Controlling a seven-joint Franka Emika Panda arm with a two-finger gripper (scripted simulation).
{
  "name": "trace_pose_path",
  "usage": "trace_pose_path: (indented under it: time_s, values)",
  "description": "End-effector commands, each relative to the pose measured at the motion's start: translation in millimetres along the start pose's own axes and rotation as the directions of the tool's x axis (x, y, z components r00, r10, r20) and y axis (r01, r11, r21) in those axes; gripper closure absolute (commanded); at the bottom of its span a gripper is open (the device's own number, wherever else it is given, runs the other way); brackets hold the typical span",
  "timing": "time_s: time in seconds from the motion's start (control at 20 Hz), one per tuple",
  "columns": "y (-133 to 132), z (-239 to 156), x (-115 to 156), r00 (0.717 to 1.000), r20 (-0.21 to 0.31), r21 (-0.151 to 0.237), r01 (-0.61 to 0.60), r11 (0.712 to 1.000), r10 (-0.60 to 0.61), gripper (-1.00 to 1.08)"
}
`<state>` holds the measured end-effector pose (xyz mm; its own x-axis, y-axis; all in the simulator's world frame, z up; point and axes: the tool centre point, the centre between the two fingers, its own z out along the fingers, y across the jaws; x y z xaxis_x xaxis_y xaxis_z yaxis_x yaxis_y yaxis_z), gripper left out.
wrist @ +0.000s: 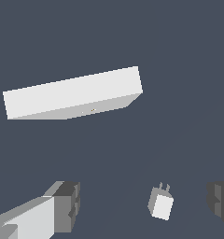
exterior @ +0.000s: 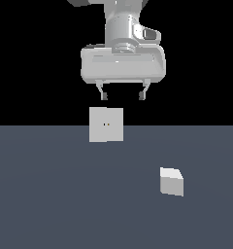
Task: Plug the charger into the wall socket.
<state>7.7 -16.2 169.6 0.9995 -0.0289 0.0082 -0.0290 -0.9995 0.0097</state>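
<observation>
Gripper [exterior: 122, 96] hovering with jaws spread, empty, high above charger [exterior: 171, 181]; block looking rigid, light, smooth; flat side faces likely offering best hold, prongs [wrist: 164, 187] kept clear.

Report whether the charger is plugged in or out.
Out. The charger lies on the floor apart from the wall socket, its two prongs bare in the wrist view; the open gripper holds nothing.

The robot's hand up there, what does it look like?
The gripper has a wide, rounded, glossy light-grey body beneath a cylindrical silver wrist. Two short, thin fingers hang from it, tipped with dark grey pads. The wrist view shows those pads blocky and ridged. No cables or markings show.
</observation>
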Motion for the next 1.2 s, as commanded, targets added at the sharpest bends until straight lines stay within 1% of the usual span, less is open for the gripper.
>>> trace_pose_path:
  time_s: [0.0,0.3,0.55,0.8,1.15]
  values:
    - [0.0,0.0,0.0,1.000,0.000,0.000,0.000,1.000,0.000,-0.92]
    - [3.5,4.0,-4.4,1.000,-0.004,0.000,-0.011,1.000,0.011,-0.92]
    - [11.8,13.9,-15.3,0.999,-0.014,-0.001,-0.038,0.999,0.038,-0.92]
    - [24.5,30.2,-33.1,0.996,-0.031,-0.001,-0.081,0.997,0.081,-0.92]
    - [46.9,62.4,-67.4,0.985,-0.062,0.001,-0.164,0.986,0.164,-0.92]
